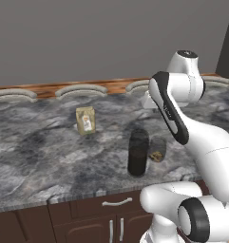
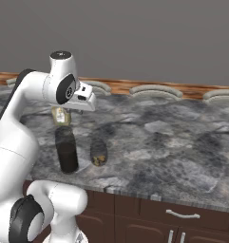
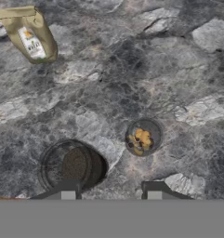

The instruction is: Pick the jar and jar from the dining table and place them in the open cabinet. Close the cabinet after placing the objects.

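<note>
Both jars stand upright on the desk [image 1: 49,156], almost directly under my hand [image 3: 111,188]. Through the hand camera I look down on their tops. The tall jar [image 1: 138,153] sits just ahead of one fingertip, its dark rim and brown contents facing me. The short jar [image 1: 157,149] lies a little farther out, beyond the other fingertip, with yellowish bits showing through its top. The two stand close side by side but do not touch.

I judge both to be rigid and smooth, probably glass, so slippery and breakable if knocked over. The tall one looks heavier and tippier, so I would close across its round body below the rim, square to its axis. The short one is stable but low, so the fingers would need to come right down near the stone.

My hand hangs above the desk with nothing between the fingers. They stand partly apart, gripping nothing, and I think the gap may be too narrow for the tall jar as it is.

Farther out from the hand, well beyond the jars, stands a small tan carton [image 1: 86,120], clear of my path. The desk is grey-black marbled stone, hard, flat and likely slick. Brown drawer fronts [image 2: 182,213] with silver handles sit below its near edge. Across it, curved chair backs [image 2: 155,90] line the far side before a plain grey wall [image 2: 135,38].
</note>
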